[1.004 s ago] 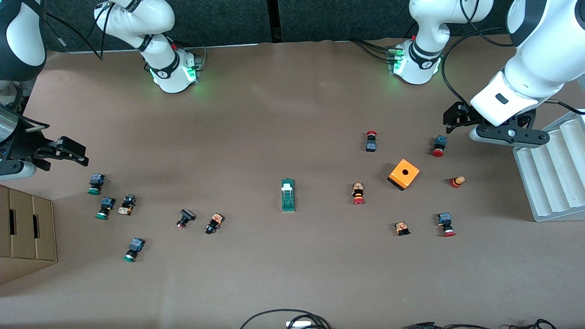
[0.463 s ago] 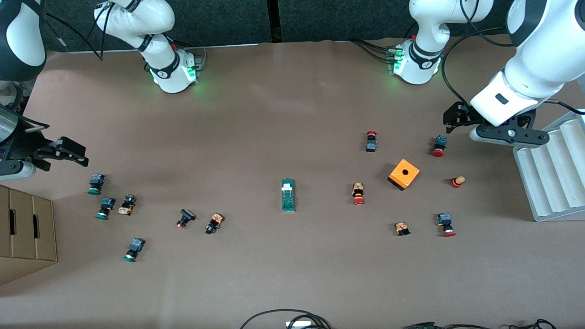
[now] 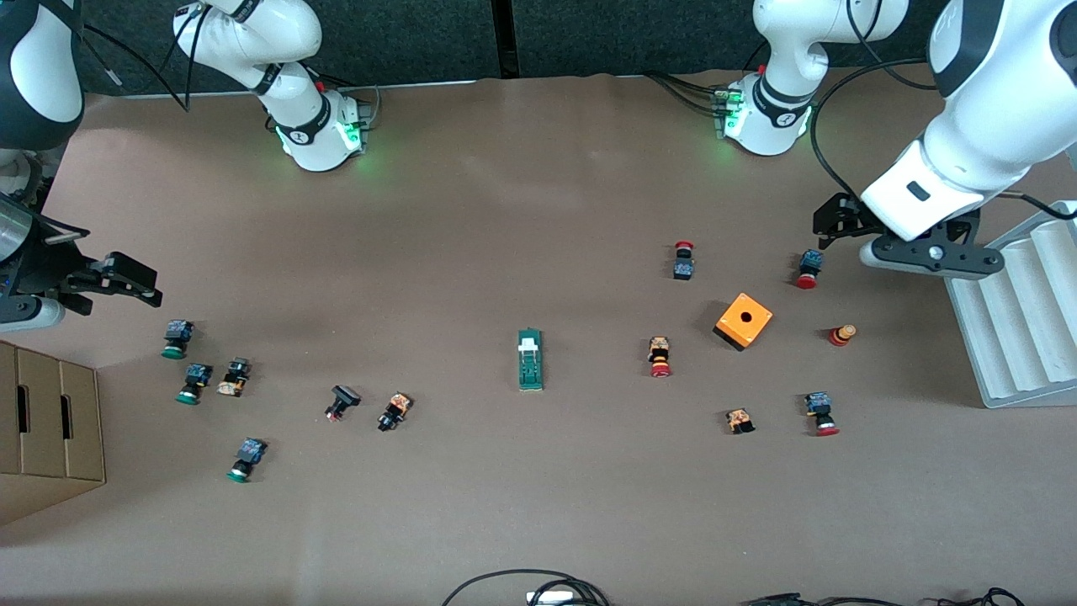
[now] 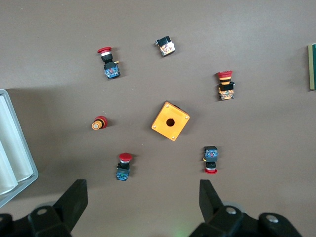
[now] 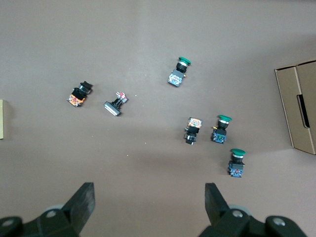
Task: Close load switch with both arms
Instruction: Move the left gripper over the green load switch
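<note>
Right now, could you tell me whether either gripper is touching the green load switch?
No, the load switch lies alone mid-table, while the left gripper and right gripper hang open near the table's ends.

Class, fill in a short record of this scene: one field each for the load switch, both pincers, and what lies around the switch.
load switch: green block lying mid-table, untouched
left pincer: open, up over the red-capped buttons near the orange cube
right pincer: open, up over the green-capped buttons near the cardboard box
task state: not begun
</note>
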`<state>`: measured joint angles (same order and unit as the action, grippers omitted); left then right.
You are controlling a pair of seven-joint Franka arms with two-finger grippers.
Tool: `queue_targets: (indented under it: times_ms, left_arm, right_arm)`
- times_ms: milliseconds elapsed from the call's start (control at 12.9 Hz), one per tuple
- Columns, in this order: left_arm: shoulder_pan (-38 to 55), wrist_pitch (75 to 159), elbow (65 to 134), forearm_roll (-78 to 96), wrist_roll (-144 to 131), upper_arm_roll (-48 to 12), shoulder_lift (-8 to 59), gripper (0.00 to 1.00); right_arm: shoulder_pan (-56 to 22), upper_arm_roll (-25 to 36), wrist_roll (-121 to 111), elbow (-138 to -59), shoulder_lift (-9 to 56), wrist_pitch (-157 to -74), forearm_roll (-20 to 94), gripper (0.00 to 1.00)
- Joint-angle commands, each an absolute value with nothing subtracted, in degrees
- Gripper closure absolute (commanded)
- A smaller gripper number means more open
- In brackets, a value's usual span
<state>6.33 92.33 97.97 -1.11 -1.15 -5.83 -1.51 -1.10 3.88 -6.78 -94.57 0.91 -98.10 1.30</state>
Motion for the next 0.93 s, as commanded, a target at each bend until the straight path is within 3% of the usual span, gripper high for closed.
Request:
queue_targets:
  times_ms: [0,154,541,849]
  left_arm:
    - [6.9,90.7,95.9,-0.9,-5.2,-6.9,-0.6,0.00]
    - [7.0,90.7,96.2,-0.7,-10.1,-9.0,-0.6,0.00]
    - [7.0,95.9,96.2,-1.5,-23.5,-21.0,2.3,0.00]
    - [7.1,101.7,96.2,-1.5,-31.4,-24.9,4.5,0.00]
  right_arm:
    - [-0.7,3.6,-6.9,-93.6,1.4,-97.9,0.9,0.00]
    - [-0.7,3.6,-6.9,-93.6,1.4,-98.0,0.9,0.00]
    - [-0.6,3.7,-6.9,-93.6,1.5,-98.0,0.9,0.00]
    - [-0.6,3.6,-6.9,-93.6,1.5,-97.9,0.9,0.00]
